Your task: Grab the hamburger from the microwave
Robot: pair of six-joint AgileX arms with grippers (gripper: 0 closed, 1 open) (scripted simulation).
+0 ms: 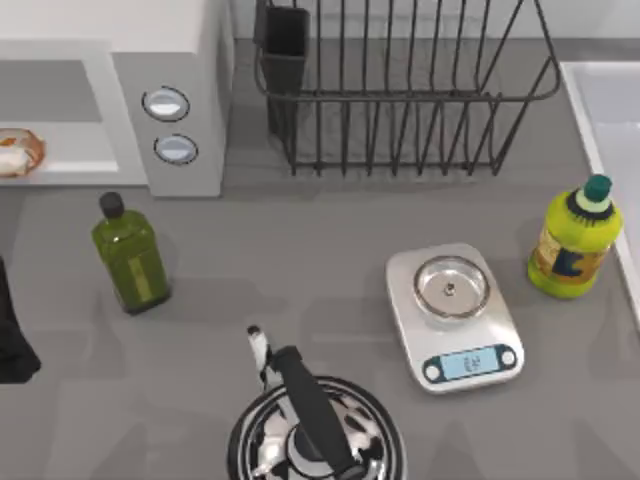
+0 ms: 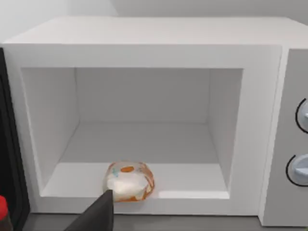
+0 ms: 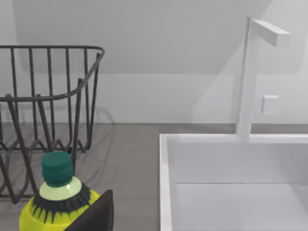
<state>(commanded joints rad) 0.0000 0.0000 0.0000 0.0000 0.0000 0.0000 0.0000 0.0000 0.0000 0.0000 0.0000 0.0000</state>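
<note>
1 hamburger [image 2: 129,181] is sitting at the front lip of the open microwave [image 2: 144,53], lower centre of the left wrist frame. Looking soft and light, it is probably needing a gentle side pinch. Whether either claw is open, I cannot tell.

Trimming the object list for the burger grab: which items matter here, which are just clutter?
Job: hamburger at the front of the open microwave; left gripper in front of it.

Clutter: olive bottle, kettle, scale, yellow bottle, dish rack, sink.
</note>
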